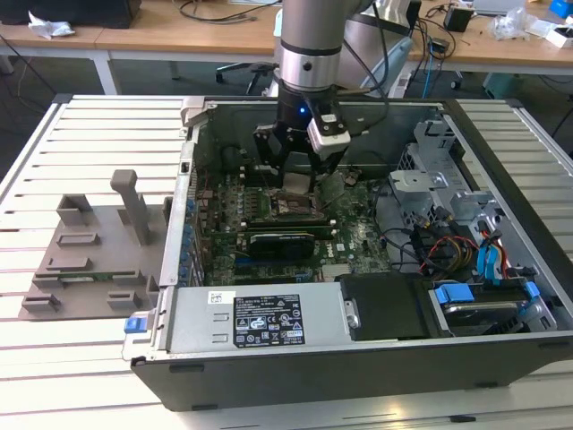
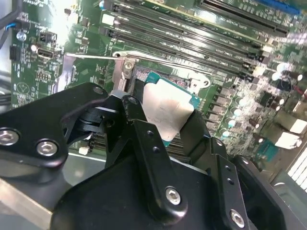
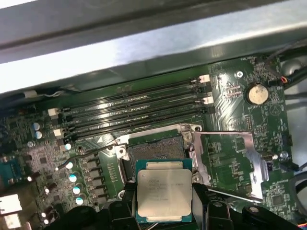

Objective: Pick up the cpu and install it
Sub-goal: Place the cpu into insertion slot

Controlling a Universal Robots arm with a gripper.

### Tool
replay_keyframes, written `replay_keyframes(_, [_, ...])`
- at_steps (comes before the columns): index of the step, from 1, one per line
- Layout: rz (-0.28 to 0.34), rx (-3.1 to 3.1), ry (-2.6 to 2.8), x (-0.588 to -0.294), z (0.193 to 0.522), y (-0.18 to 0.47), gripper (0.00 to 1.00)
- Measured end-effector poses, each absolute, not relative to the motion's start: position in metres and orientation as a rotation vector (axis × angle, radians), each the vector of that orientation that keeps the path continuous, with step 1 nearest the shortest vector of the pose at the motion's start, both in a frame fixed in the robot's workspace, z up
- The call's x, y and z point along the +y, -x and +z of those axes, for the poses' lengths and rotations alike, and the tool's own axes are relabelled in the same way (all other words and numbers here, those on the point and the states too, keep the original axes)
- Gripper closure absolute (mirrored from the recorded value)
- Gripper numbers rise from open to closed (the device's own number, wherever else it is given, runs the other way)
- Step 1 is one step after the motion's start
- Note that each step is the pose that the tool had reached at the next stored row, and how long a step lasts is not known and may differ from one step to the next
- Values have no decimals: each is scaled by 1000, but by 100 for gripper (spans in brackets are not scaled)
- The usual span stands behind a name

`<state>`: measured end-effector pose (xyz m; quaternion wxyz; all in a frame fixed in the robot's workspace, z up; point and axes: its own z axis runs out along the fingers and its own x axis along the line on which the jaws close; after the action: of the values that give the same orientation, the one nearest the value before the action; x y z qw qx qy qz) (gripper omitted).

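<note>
The cpu (image 3: 164, 191) is a flat square chip with a silvery top and green edge, and my gripper (image 3: 164, 197) is shut on its two sides. It hangs just above the motherboard, close to the open socket (image 3: 154, 149), whose metal load plate (image 3: 231, 163) is swung aside. In the second wrist view the cpu (image 2: 167, 109) shows pale between the black fingers (image 2: 139, 129) over the socket. In the exterior view my gripper (image 1: 296, 177) is lowered inside the computer case, above the socket (image 1: 290, 205).
Memory slots (image 3: 134, 108) run beside the socket. A long black expansion card (image 1: 280, 241) lies next to the socket. The case walls (image 1: 183, 197), drive cage (image 1: 430, 170) and cables (image 1: 448, 246) surround the board. A grey fixture (image 1: 98, 242) stands on the slatted table.
</note>
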<state>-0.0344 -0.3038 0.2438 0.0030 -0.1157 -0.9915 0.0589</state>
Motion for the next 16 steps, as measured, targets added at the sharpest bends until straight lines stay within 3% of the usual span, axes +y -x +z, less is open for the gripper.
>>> replay_keyframes(16, [181, -3031, 724, -304, 242, 34, 45])
